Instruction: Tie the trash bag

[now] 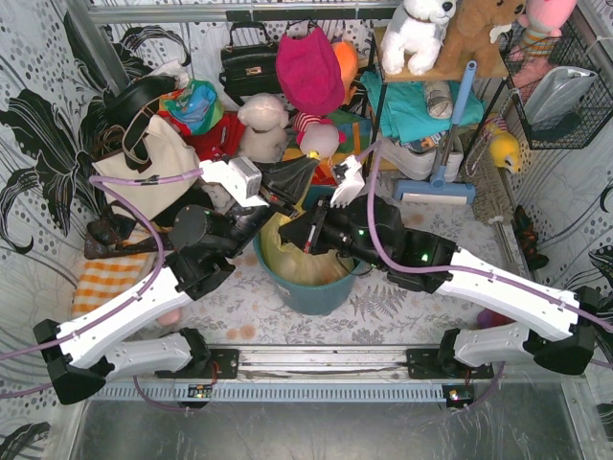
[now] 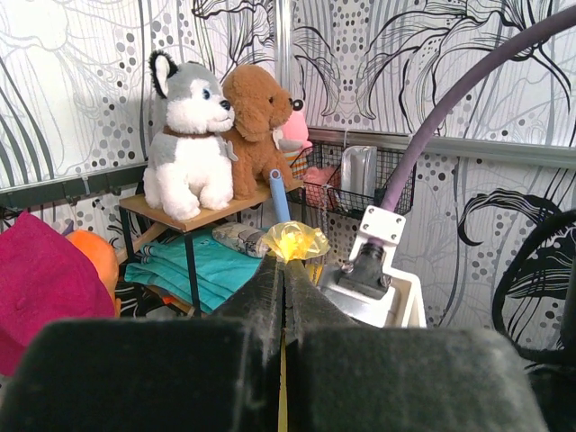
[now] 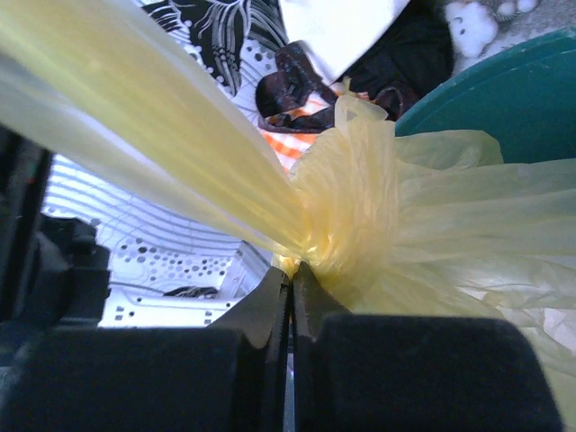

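Pinching the trash bag (image 3: 360,198), left claw (image 2: 286,261) and right claw (image 3: 292,270) sit fully closed.

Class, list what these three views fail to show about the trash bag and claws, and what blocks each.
- Top view: neck of the trash bag, under the left arm and right arm.
- Left wrist view: all but a yellow tuft, hidden behind the shut left claw.
- Right wrist view: the knot's far side, behind the bunched plastic above the right claw; the bag's contents, veiled by the yellow plastic.
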You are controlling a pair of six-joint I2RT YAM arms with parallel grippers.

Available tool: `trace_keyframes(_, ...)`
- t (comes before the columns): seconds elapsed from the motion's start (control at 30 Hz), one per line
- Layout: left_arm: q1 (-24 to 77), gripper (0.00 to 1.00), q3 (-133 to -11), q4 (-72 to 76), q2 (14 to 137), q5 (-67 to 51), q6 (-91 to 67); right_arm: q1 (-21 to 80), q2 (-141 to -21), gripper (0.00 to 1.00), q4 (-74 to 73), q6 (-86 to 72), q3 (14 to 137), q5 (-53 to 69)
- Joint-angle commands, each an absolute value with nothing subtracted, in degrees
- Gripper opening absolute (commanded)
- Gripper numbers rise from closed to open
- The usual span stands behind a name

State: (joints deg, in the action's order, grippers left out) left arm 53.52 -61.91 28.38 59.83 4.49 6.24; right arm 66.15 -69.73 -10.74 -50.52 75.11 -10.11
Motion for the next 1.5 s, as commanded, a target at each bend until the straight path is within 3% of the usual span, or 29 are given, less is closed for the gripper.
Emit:
trace_keyframes(0.0,53.3,0.00,-61.8,29.7,58.4,3.3,5.8,68.4,-70.9,0.00,-9.0,-50.2,77.2,-21.6)
trace_keyframes(0.17,53.3,0.01,-60.9,29.6,57.6,0.5,5.5,69.9,-71.1,0.00,-8.2,-51.0,75.2,-30.3)
trace_keyframes(0.33,53.3,0.09,-60.5,28.7,56.7,-0.5,5.4,70.1,-71.6,0.00,-5.4,-51.0,72.9,-34.1)
trace_keyframes(0.4,53.3,0.19,-60.4,28.0,56.2,-0.3,5.7,70.1,-72.1,0.00,-5.7,-50.8,72.9,-34.9)
trace_keyframes(0.5,53.3,0.41,-59.9,27.5,55.1,0.2,6.1,70.2,-72.1,0.00,-5.0,-50.7,71.7,-36.1)
trace_keyframes(0.63,53.4,0.57,-60.0,26.2,53.4,2.0,6.1,70.2,-72.1,0.00,-5.0,-50.5,71.7,-36.6)
trace_keyframes(0.77,53.3,0.60,-59.4,25.7,51.1,8.5,4.9,70.2,-72.1,0.00,-5.4,-50.6,71.6,-36.7)
trace_keyframes(0.83,53.3,0.55,-59.8,23.4,50.4,14.0,4.4,70.2,-72.2,0.00,-5.5,-50.6,71.7,-36.6)
trace_keyframes(1.03,52.6,0.57,-66.6,8.7,52.7,21.9,-0.2,70.2,-72.7,0.00,-6.5,-50.7,72.4,-36.8)
trace_keyframes(1.27,28.0,0.60,-69.0,-1.3,54.1,-13.6,-22.0,70.1,-73.2,0.00,-7.6,-50.8,73.3,-36.7)
trace_keyframes(1.47,19.8,0.60,-67.6,-0.4,58.5,-34.4,-27.6,70.2,-73.8,0.00,-8.0,-50.6,74.2,-36.4)
